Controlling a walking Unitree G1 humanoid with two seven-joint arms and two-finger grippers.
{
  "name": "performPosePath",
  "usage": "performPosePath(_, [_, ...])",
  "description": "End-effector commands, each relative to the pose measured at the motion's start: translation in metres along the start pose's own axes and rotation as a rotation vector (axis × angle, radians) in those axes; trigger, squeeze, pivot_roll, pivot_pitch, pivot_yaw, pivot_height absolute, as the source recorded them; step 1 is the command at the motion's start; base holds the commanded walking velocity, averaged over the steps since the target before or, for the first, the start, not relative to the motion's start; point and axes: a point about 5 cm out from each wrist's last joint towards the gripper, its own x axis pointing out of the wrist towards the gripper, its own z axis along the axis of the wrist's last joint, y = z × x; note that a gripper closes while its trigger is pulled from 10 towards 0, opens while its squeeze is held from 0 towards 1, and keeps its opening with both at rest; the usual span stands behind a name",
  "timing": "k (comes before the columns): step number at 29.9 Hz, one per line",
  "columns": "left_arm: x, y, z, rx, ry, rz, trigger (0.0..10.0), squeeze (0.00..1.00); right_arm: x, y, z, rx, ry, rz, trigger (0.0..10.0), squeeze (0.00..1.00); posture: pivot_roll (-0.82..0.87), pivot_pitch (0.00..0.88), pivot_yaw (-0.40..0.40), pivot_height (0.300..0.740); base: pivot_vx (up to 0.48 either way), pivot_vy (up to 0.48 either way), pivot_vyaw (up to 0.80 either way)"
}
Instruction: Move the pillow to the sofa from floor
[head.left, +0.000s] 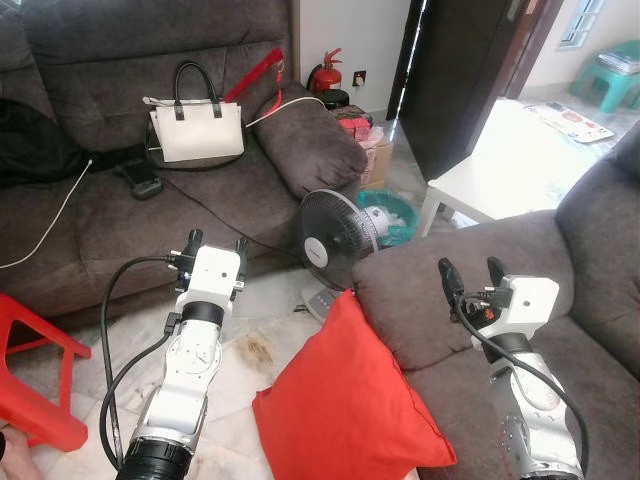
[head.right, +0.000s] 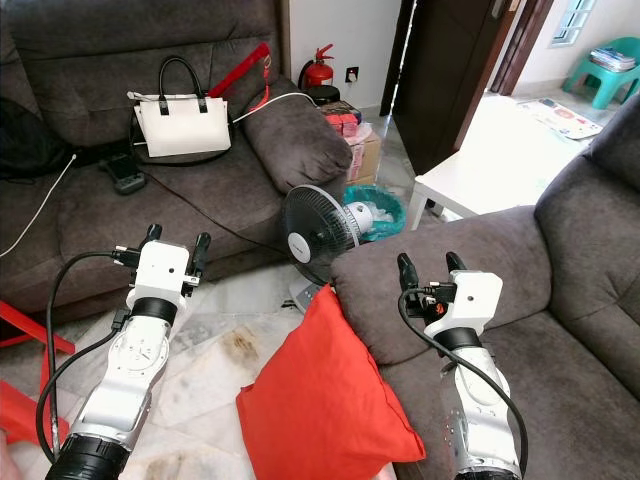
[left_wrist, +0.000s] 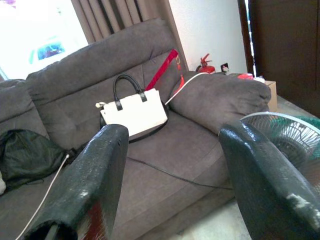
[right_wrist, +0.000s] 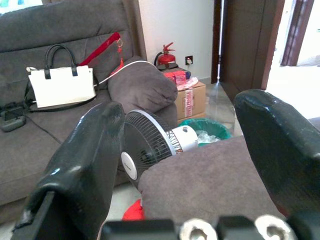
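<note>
A red pillow (head.left: 345, 400) stands tilted on the tiled floor, leaning against the arm of the grey sofa (head.left: 470, 300) on my right. My left gripper (head.left: 214, 244) is open in the air above the floor, left of the pillow and in front of the other grey sofa (head.left: 200, 190). My right gripper (head.left: 470, 272) is open above the near sofa's arm, to the right of the pillow's top corner (right_wrist: 132, 212). Neither gripper touches the pillow.
A black floor fan (head.left: 338, 238) stands just behind the pillow. A white handbag (head.left: 195, 128) and cables lie on the far sofa. A red plastic stool (head.left: 35, 370) is at my left. A white low table (head.left: 500, 180), boxes and a fire extinguisher (head.left: 326, 72) lie beyond.
</note>
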Motion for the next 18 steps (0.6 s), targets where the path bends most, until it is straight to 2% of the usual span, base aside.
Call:
performPosePath(1, [0.004,-0.002,0.001,-0.005,-0.011,-0.015,10.0,0.0,0.003,-0.001,0.002,-0.002,-0.005,-0.003,10.0,0.0,0.08,0.0,-0.04,0.74,0.0,0.0,0.0])
performPosePath(4, [0.01,-0.004,0.001,-0.009,-0.017,-0.019,10.0,0.0,0.008,0.0,0.001,-0.011,-0.004,-0.003,10.0,0.0,0.05,0.0,-0.031,0.74,0.0,0.0,0.0])
performPosePath(7, [0.014,-0.003,0.008,-0.014,-0.042,-0.017,10.0,0.0,0.015,0.001,0.011,-0.011,-0.044,-0.004,10.0,0.0,0.04,0.0,-0.029,0.74,0.0,0.0,0.0])
performPosePath(9, [0.012,-0.005,-0.001,-0.021,-0.013,-0.018,10.0,0.0,0.014,0.0,0.006,-0.012,-0.026,-0.008,10.0,0.0,0.03,0.0,-0.018,0.74,0.0,0.0,0.0])
performPosePath(18, [0.009,-0.004,-0.006,-0.013,-0.007,-0.027,10.0,0.0,0.01,0.007,0.003,0.002,-0.029,-0.008,10.0,0.0,-0.01,0.0,-0.001,0.74,0.0,0.0,0.0])
